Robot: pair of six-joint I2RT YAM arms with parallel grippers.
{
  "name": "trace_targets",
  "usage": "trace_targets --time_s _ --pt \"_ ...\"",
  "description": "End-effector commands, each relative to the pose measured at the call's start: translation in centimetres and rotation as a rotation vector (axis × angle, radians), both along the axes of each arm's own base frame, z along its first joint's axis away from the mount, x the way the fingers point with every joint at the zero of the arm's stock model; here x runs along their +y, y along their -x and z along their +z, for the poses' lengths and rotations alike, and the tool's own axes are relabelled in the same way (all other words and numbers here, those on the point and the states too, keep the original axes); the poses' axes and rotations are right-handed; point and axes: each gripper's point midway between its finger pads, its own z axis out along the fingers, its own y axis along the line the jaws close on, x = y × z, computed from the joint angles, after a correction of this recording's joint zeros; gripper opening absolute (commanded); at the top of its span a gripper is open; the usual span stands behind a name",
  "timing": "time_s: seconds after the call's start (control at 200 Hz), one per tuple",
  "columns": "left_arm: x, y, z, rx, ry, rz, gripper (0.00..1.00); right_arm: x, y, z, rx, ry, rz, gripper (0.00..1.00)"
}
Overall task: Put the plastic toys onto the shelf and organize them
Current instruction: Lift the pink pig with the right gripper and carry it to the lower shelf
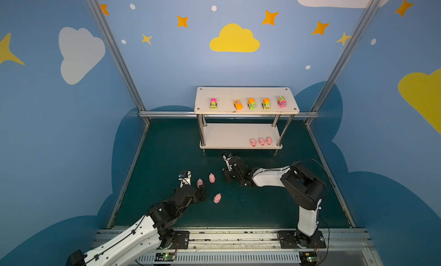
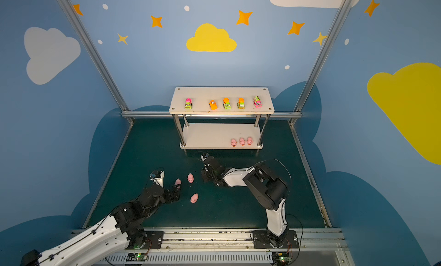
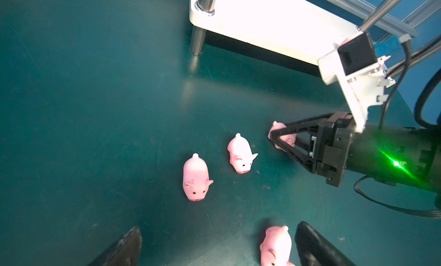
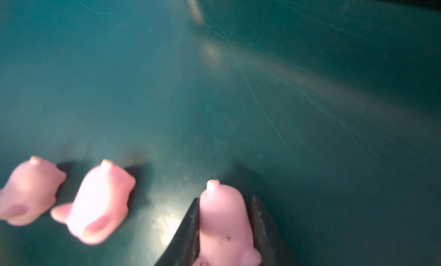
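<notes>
Materials: we find smooth, rounded pink pigs (image 3: 195, 179); a shelf (image 1: 245, 95) of white boards on chrome tubes; a scratched dark-green worktop (image 1: 167, 145).
Views: only the top views show five vehicles (image 1: 251, 103) on the upper board and three shelved pigs (image 1: 261, 141) on the lower.
Right tool (image 4: 225, 199): closed on the pinched pig (image 4: 224, 224) by its flanks, in front of the shelf.
Left tool (image 3: 219, 226): spread wide; the near pig (image 3: 275, 248) lies between its fingers, closer to one.

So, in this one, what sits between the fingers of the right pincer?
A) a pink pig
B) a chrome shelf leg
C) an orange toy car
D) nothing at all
A: in the right wrist view a pink pig stands on the green mat with the two dark fingers of the right pincer pressed against its sides.
</notes>
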Motion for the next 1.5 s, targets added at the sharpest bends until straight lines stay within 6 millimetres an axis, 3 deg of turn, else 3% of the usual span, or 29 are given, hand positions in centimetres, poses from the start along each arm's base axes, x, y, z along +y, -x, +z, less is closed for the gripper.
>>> trace_targets --time_s 0.0,0.461,0.801,1.172,1.492 --pt "-0.2 0.0 0.6 0.005 0.010 -0.004 1.00 -1.6 0.7 0.4 -0.004 0.042 -0.027 0.32" --pt "-0.1 0.1 1.5 0.013 -0.005 -0.012 1.00 -3.8 0.0 5.0 -0.107 0.065 -0.075 0.31" --pt "0.0 0.3 2.2 0.007 0.004 -0.016 1.00 -5.3 -2.8 7.9 -0.151 0.063 -0.140 0.31" --pt "0.7 0.4 2.9 -0.029 0.004 -0.002 1.00 -8.2 -8.1 10.5 -0.177 0.041 -0.245 0.31" --pt "0.9 0.0 3.4 -0.039 -0.047 -0.002 1.00 -8.7 -13.3 11.3 -0.191 0.061 -0.318 0.30"
